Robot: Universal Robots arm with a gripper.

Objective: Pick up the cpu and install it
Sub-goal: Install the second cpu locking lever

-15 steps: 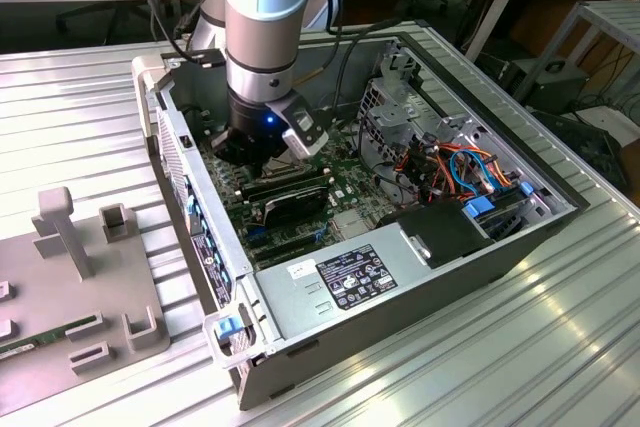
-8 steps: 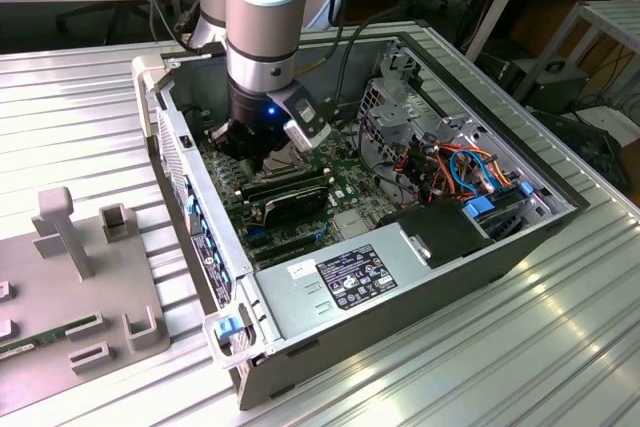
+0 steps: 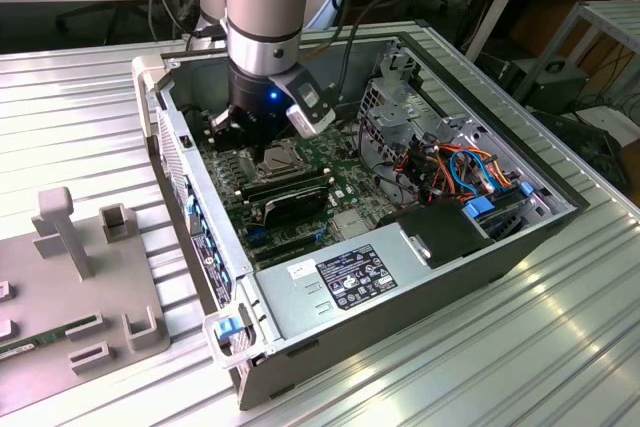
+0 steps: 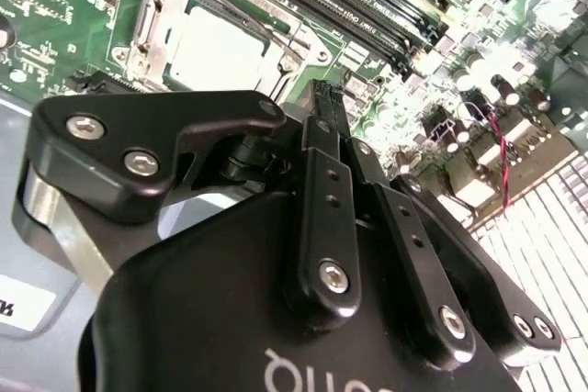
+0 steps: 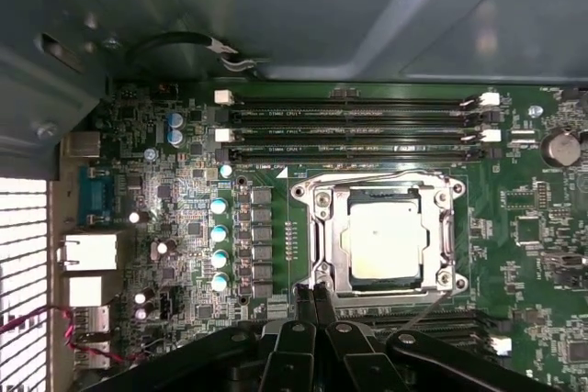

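Observation:
The cpu is a dull silver square lying flat inside the metal frame of the socket on the green motherboard. It also appears in the second wrist view as the cpu. My gripper hovers just beside the socket's edge. Its two black fingers are pressed together, shut on nothing. In the exterior view the gripper reaches down into the open computer case, over the board.
Black memory slots run alongside the socket. A power supply fills the case's near end, with a drive cage and coloured cables at the exterior view's right. A grey fixture plate holding a green memory stick lies at the exterior view's left.

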